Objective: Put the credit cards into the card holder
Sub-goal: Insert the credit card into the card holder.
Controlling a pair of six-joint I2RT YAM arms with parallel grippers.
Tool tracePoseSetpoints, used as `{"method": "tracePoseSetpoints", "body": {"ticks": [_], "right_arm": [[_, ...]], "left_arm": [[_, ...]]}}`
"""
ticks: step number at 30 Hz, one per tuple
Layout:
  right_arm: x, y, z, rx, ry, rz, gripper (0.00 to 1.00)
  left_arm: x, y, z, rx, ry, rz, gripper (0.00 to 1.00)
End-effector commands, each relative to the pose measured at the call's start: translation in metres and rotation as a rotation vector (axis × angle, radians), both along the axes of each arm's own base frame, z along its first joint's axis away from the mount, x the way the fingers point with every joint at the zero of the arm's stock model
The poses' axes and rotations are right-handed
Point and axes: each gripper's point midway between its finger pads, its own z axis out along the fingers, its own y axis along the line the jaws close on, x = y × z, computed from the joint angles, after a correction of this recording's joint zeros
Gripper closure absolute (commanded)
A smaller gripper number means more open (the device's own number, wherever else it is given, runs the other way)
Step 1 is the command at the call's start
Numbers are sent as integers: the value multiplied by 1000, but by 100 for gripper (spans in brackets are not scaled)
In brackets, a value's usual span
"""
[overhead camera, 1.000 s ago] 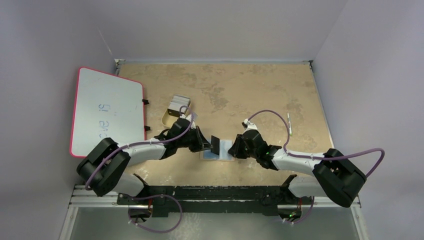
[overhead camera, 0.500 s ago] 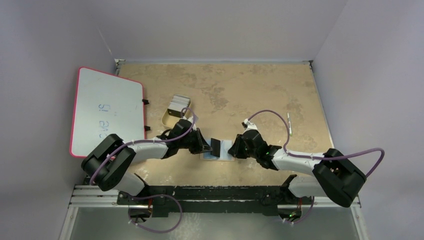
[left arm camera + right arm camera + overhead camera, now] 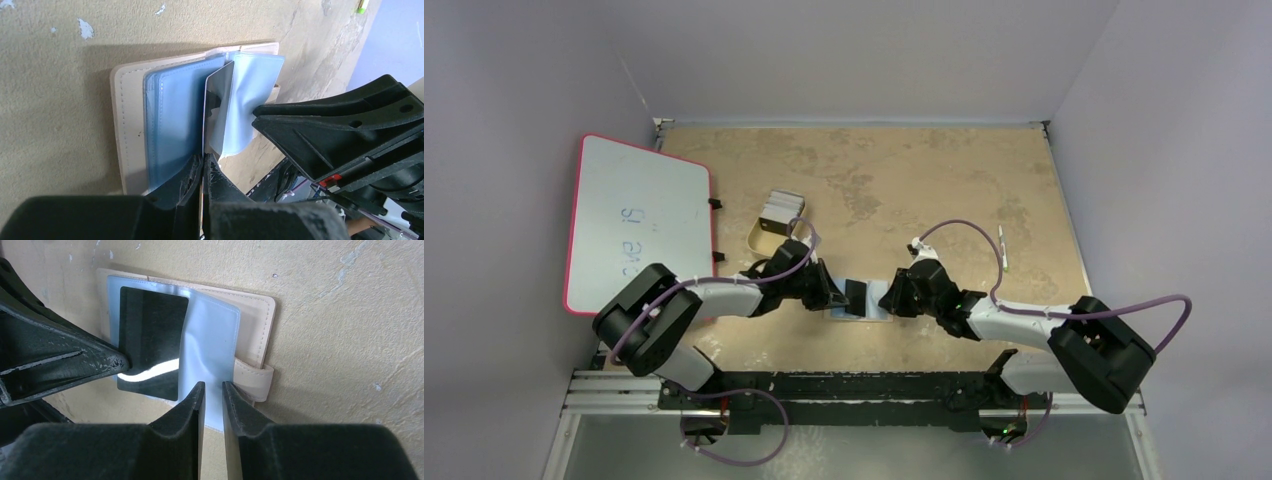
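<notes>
The tan card holder [image 3: 876, 314] lies open near the table's front middle, its blue-grey pockets [image 3: 170, 120] facing up. My left gripper [image 3: 842, 294] is shut on a black credit card [image 3: 219, 97] held on edge. The card's far end sits between the pocket leaves [image 3: 150, 340]. My right gripper [image 3: 888, 297] hovers at the holder's right side, its jaws a narrow gap apart over a lifted pale blue leaf [image 3: 212, 350]. Whether it touches the leaf I cannot tell. The holder's snap strap [image 3: 255, 376] sticks out beside the right fingers. More pale credit cards [image 3: 782, 211] stand at the yellow tray.
A pink-framed whiteboard [image 3: 639, 220] lies at the left, overhanging the table edge. The small yellow tray [image 3: 764, 238] sits just behind my left arm. A thin white pen [image 3: 1003, 250] lies at the right. Grey walls close in the table.
My left gripper has carried the black card a little right and down into the holder's pockets. The right gripper has stayed in place.
</notes>
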Motion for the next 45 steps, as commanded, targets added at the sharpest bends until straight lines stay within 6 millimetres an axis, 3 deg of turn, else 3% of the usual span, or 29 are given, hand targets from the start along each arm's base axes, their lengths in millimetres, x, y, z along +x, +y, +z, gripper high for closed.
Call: {"method": "tracePoseSetpoints", "body": {"ticks": [1,7,21,30,36,45], "right_arm": [[7,-1,6,-11,-20,-15,77],[11,-5,27,-6,-50,-43,76],[9,-12,-4,-82,1,-56,77],[10,-9,-6,-75,4,-52,77],[9,-9,-8,-77,8,-50,77],[7,-10,-5,-73,4,-41,77]], "left_arm": [[7,-7,5,-26,-32,8,100],[16,-7,14,-23,-73,33,100],[8,-6,1,0,3,29,100],[7,-6,8,-43,-22,55,100],[2,-9,2,-42,1,34,100],[-11,6,-19,66,49,-5,100]]}}
